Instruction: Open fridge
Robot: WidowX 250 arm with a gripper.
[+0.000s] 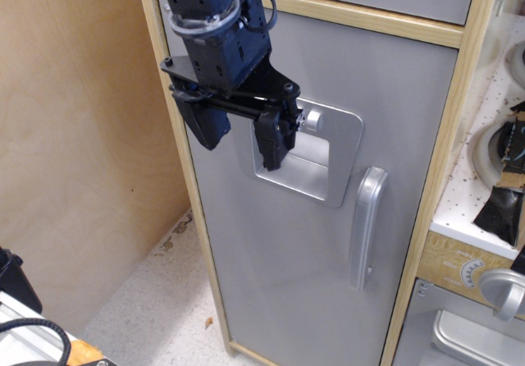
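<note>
One black-and-blue robot gripper hangs from the top of the frame in front of the tall toy fridge, its two dark fingers spread wide apart and closed on nothing. The right-hand finger overlaps the left edge of the recessed silver dispenser panel, beside a small round silver knob; whether it actually touches the panel cannot be told. The other finger hangs over the plain door surface near the light wood frame post. The fridge fills the middle of the frame, its matte silver-grey door shut flush within the frame, facing the camera and leaning slightly in the picture, its long axis running top to bottom. The curved silver vertical handle stands on the door's right side, below and to the right of the gripper and well clear of both fingers. To the left rises a bare plywood wall over a speckled pale floor. To the right sits a white perforated shelf and, lower down, a small silver oven door with a round knob.
</note>
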